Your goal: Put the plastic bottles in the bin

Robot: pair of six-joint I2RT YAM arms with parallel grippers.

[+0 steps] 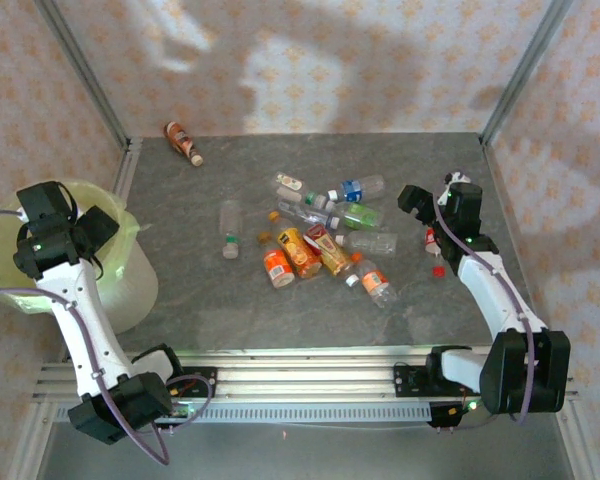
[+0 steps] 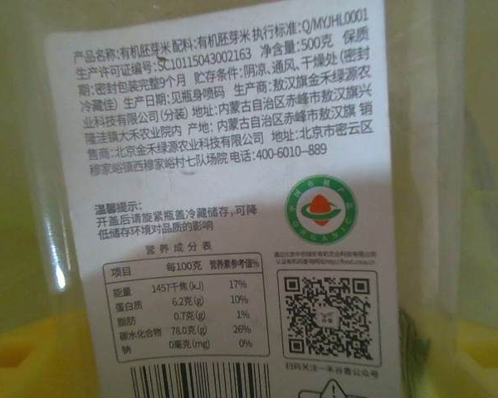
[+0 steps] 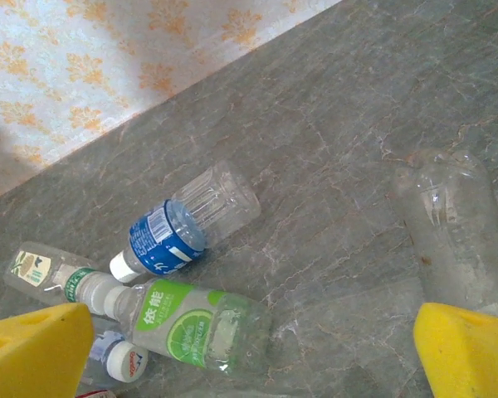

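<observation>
Left gripper (image 1: 55, 235) over bin (image 1: 130, 285) at 9 o'clock, bottle (image 2: 224, 199) between its pads; grip unclear, early release could miss. Right gripper (image 3: 249, 348) open, empty.

Bright, even daylight; soft shadows on the wallpaper (image 1: 310, 60); left wrist view perhaps slightly blurred.

A clear bottle (image 2: 224, 199) stood right against the lens, its white back label (image 2: 224, 124) crowded with Chinese print, a nutrition table, a round green seal and a QR code. Yellow pads (image 2: 33, 365) showed at both lower corners, pale yellow-green behind.
</observation>
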